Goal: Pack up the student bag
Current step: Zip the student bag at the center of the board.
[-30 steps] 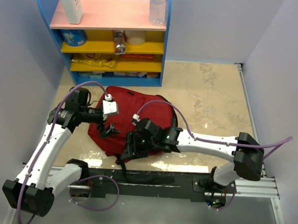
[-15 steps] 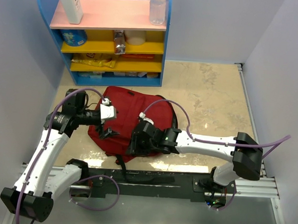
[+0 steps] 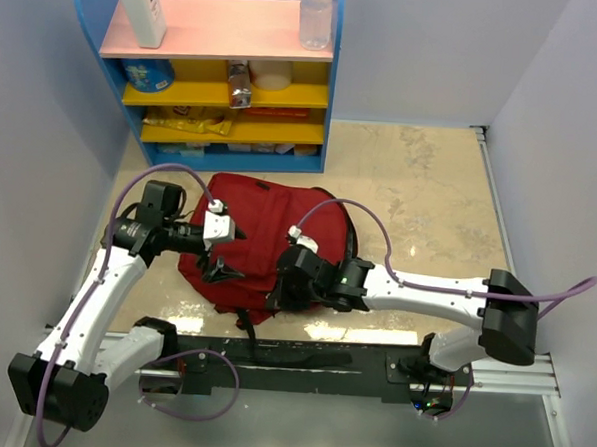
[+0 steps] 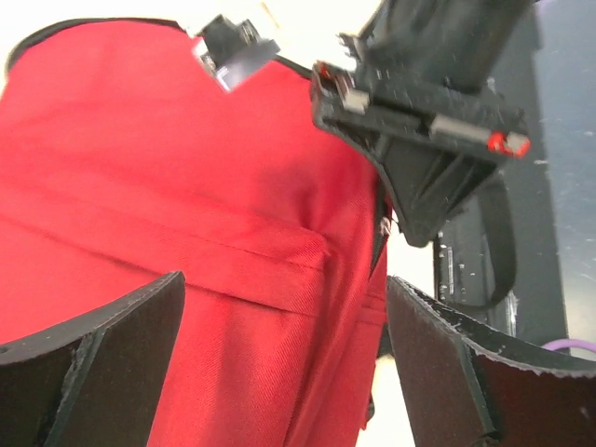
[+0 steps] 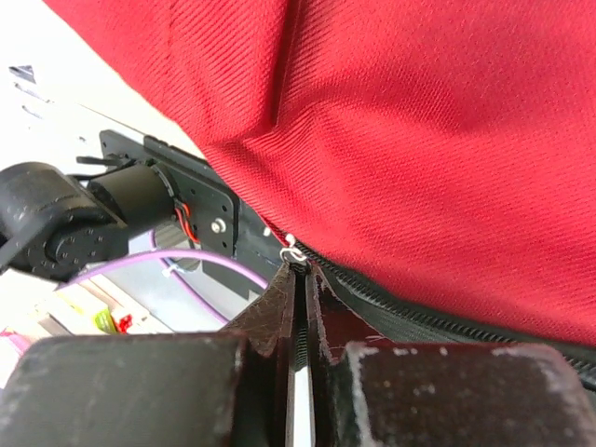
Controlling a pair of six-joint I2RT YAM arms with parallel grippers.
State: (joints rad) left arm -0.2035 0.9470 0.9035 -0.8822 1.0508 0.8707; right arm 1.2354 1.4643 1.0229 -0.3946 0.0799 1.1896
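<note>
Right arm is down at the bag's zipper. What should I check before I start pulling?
1. Right hand shut: ok.
2. Its tips at the zipper pull: ok.
3. Pull actually pinched between them: cannot tell.
4. Left hand bracing the student bag: not ok, it is open and grips nothing.
5. Bag lying on the table within both arms' reach: ok.

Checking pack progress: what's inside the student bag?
Nothing inside shows. The student bag lies flat, only its red outer fabric visible; no opening in any view, so contents are hidden. The right gripper is shut on the zipper pull; the left gripper hangs open above the fabric.
</note>
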